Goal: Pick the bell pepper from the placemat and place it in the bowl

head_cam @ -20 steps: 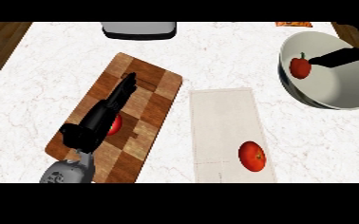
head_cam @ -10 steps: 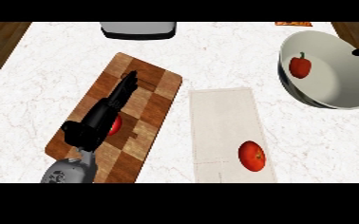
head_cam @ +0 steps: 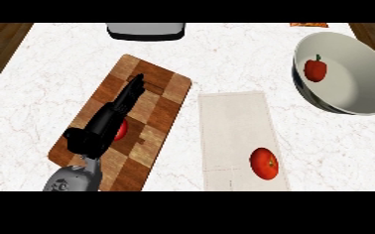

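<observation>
The left hand [head_cam: 110, 121] comes in from the lower left of the frame and lies over a wooden cutting board [head_cam: 157, 87], fingers stretched straight toward the upper middle and holding nothing. It looks parked there, out of the way. Beneath its palm a small red thing [head_cam: 121, 130] peeks out on the board; too little shows to say what it is. The right hand is nowhere in the frame.

Right of the board, a pale placemat [head_cam: 233, 124] runs down the middle of the white marble counter [head_cam: 242, 59]. A round red fruit, seemingly a tomato [head_cam: 264, 163], sits near its lower right end.

At the upper right, a white bowl [head_cam: 344, 67] holds the bell pepper [head_cam: 316, 69], small, red, with a dark green stem, resting against the inner left wall. The placing appears finished.

At the top edge sits a grey container [head_cam: 145, 30].
</observation>
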Motion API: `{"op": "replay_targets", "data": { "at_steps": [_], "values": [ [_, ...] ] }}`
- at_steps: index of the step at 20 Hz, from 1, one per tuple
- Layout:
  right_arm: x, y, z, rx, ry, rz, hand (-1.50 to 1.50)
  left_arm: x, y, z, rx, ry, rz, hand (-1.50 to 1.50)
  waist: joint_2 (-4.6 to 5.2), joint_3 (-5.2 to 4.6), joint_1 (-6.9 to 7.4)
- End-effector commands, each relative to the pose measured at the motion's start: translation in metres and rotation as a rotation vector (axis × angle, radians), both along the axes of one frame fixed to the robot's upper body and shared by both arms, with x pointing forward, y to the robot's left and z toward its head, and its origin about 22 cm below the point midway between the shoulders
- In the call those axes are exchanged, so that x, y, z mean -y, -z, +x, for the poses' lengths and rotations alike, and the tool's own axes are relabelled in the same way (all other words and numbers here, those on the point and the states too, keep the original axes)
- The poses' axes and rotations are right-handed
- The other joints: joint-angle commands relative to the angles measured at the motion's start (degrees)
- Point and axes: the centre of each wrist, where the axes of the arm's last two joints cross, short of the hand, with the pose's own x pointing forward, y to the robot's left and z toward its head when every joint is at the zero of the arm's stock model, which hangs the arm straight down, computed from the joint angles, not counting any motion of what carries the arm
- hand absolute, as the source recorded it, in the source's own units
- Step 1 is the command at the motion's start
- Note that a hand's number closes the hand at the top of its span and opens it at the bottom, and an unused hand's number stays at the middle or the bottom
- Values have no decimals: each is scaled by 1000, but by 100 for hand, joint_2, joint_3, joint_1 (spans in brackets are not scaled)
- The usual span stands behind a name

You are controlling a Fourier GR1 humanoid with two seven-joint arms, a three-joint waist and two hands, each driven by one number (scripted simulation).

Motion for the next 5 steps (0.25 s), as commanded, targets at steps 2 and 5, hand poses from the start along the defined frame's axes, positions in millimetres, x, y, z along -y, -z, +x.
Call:
{"op": "replay_targets", "data": {
  "at_steps": [2,5],
  "values": [
    [32,4,-47,-1,-29,8,-150,7,2,5,4,6,-11,0,32,14,7],
    [41,18,-69,15,-47,44,-150,-10,-2,5,8,7,-18,0,31,23,5]
  ]
}}
